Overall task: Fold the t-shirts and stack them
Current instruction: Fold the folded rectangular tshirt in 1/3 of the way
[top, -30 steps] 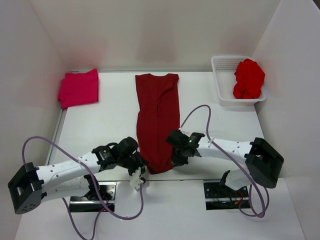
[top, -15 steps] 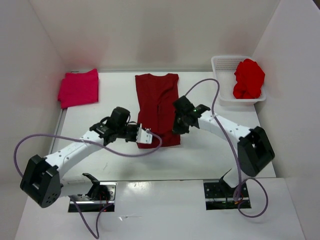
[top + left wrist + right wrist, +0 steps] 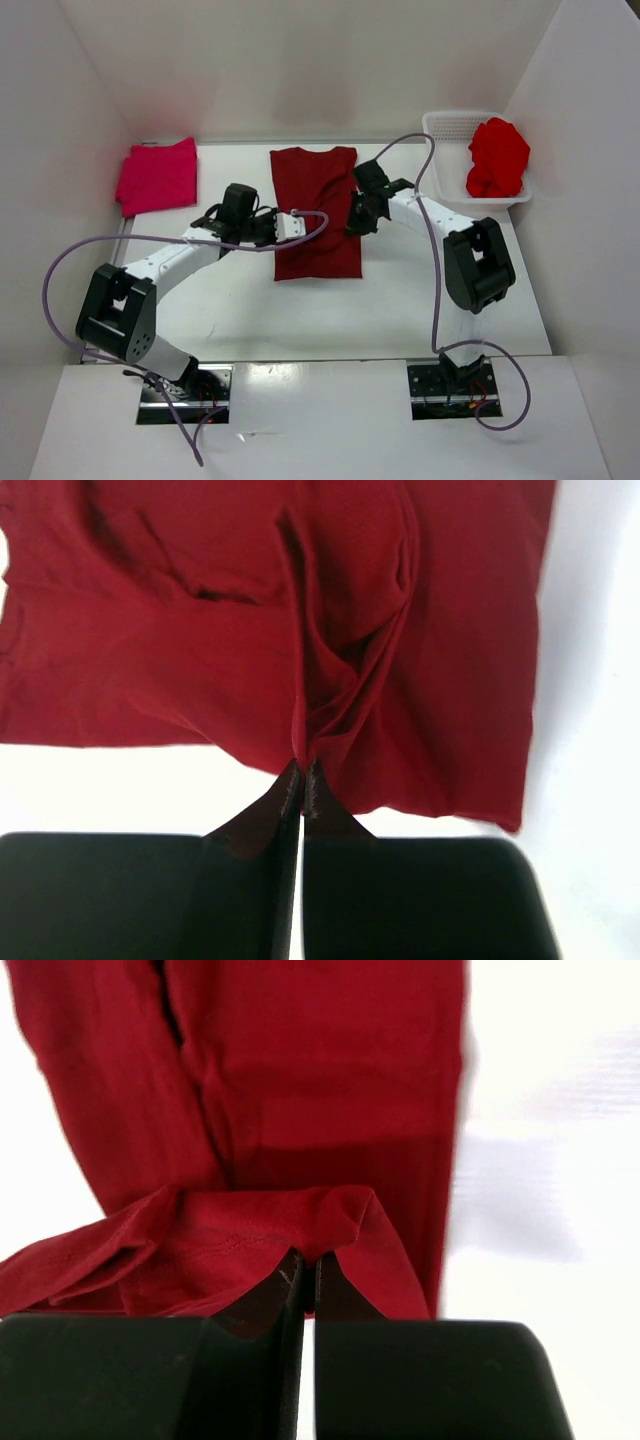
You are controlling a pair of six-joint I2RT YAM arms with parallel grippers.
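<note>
- The maroon t-shirt (image 3: 316, 215) lies flat between the two grippers. Its hem end is doubled back over the body, and the collar end stretches away beyond both sets of fingertips.
- The left gripper (image 3: 303, 775) is pinched tight on the shirt's edge. Cloth bunches at its tips and creases run out ahead of them.
- The right gripper (image 3: 305, 1265) is clamped the same way on the opposite edge. A turned-over lip of hem sits just in front of its fingers, with a flat layer underneath.
- The shirt looks light, limp and soft, with no stiffness at all. I'd expect it to sag between the two grips and wrinkle wherever it goes slack.
- A thin pinch on one layer could slip out. The stitched hem and side edges look like the safest places to hold, one corner per gripper, with the cloth kept taut between them.
- The pink t-shirt (image 3: 157, 175) is neatly folded and lies well off to the left gripper's outer side, a little beyond it.
- The bright red t-shirt (image 3: 497, 157) sits crumpled in the white basket (image 3: 445, 125), well out past the right gripper's outer side.
- By my reckoning one shirt is done, one is mid-fold and one is untouched.
</note>
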